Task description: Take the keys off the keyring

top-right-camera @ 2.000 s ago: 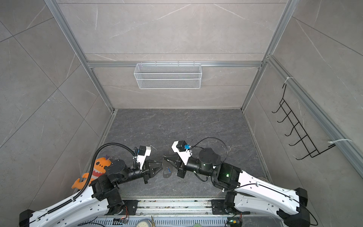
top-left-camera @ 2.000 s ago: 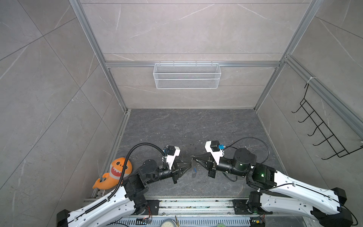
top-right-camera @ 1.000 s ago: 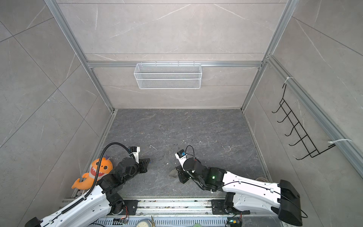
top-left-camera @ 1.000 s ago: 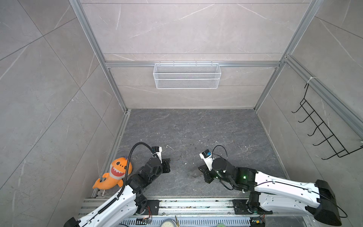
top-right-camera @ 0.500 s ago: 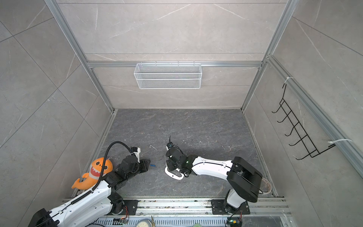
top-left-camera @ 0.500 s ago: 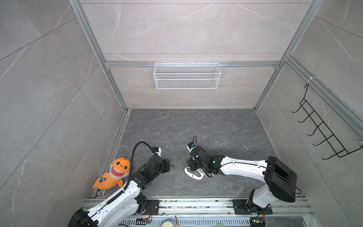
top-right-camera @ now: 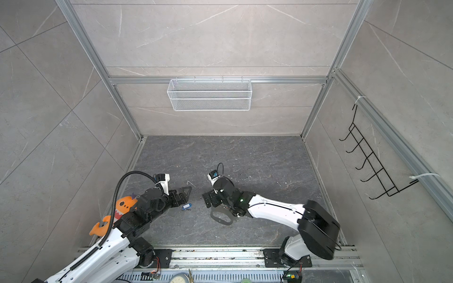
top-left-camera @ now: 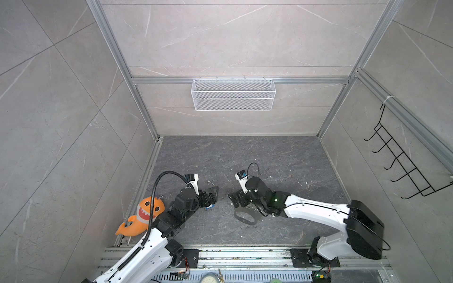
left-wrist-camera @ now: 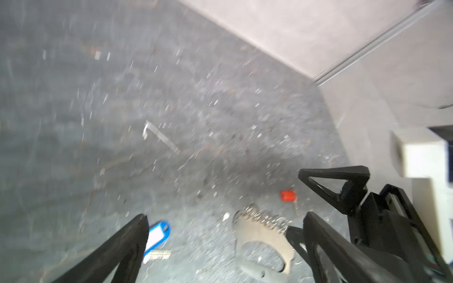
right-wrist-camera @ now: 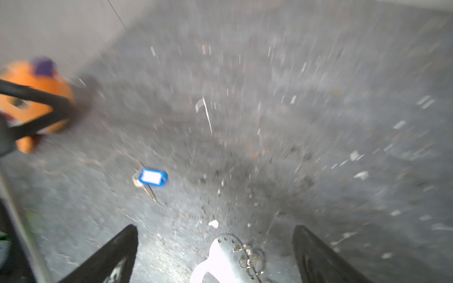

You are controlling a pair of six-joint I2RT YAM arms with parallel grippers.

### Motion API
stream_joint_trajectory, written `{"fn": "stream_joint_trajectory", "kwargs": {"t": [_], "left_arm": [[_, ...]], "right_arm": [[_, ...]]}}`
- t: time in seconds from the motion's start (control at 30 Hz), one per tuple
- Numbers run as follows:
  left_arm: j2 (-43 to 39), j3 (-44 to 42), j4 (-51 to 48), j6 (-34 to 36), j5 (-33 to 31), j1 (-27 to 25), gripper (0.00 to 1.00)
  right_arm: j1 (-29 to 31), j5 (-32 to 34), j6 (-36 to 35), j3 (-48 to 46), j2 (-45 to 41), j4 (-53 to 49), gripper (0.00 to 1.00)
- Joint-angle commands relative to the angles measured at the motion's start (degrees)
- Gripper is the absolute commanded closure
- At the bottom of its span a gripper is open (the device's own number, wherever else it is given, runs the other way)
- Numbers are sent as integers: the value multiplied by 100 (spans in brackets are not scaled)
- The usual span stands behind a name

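L gripper and R gripper are both hanging spread wide, gripping nothing. Keyring is lying flat on floor by R gripper, chain on it; blue-tag key is lying apart by L gripper, red-tag key near keyring.

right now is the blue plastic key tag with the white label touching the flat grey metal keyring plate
Apart. The right wrist view shows the blue tag and the keyring plate with a plain gap between them.
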Motion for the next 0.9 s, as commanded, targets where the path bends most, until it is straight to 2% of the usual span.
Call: {"fn": "stream_joint_trajectory", "kwargs": {"t": [0.0,0.07,0.13,0.2,0.27,0.37,0.47,0.57,0.63,0.67,0.73,0.77,0.87], "left_arm": [[-13,533,133,711,-232,20,0],[80,704,270,1026,-608,20,0],[224,806,465,1227,-1345,22,0],[413,761,939,1787,-1995,33,0],[719,637,1579,2315,-2943,91,0],[1316,496,2267,3162,-2854,632,0],[2058,299,2674,3424,-2810,1312,0],[2674,-366,3967,4070,-3473,1526,0],[3041,-433,4116,4074,-3564,1743,0],[3222,-491,4277,4024,-3507,1868,0],[3505,-530,4453,4030,-2980,2145,0],[3692,-518,4559,4099,-2996,2224,0],[4094,-781,5373,4221,-2545,2483,0]], "right_arm": [[-22,529,-399,-285,-750,247,0],[-19,903,-440,-431,-1104,250,0],[-20,1437,-405,-625,-1419,291,1],[-46,1815,-429,-836,-1686,453,0],[-114,2144,-400,-937,-1846,426,0],[-259,2493,-274,-1013,-2000,278,1],[-423,2719,-177,-1084,-2118,124,0],[-495,3140,-136,-1004,-2106,-225,0],[-548,3227,-115,-985,-2125,-423,0],[-577,3158,-115,-1042,-2167,-404,0],[-665,3029,-133,-1175,-2271,-300,1],[-721,2993,-109,-1224,-2322,-295,0],[-920,2863,-80,-1339,-2522,-236,0]]}}
